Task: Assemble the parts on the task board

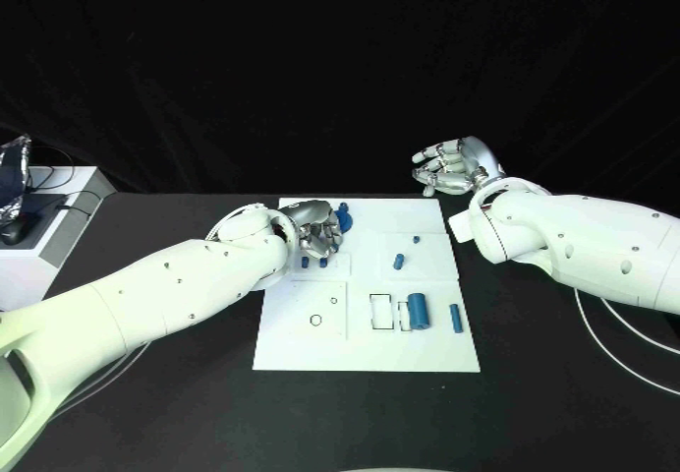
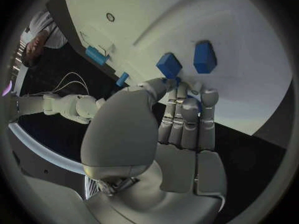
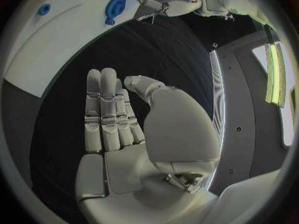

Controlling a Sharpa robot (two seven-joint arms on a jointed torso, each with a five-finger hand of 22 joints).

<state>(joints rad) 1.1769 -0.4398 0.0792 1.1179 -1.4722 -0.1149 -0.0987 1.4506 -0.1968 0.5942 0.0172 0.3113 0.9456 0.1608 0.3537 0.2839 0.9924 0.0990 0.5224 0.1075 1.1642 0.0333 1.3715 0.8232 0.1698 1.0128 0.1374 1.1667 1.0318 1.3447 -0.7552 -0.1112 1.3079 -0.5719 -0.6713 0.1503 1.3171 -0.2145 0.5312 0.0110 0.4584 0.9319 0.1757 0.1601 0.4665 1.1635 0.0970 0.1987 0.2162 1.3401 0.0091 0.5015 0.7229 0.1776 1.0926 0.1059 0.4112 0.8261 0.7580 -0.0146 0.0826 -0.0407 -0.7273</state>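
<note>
Head view: the left hand hangs over the far left part of the flat white rectangular task board on the black surface, fingers curled down among small blue plastic parts. Whether it pinches one I cannot tell. About five further blue pieces lie to its right, among them a blue cylinder on its side. The right hand is lifted beyond the board, fingers loosely curled on nothing; the left is nearer.

Left wrist view: two blue blocks sit just past the fingertips.

Right wrist view: straight fingers, holding nothing.
</note>
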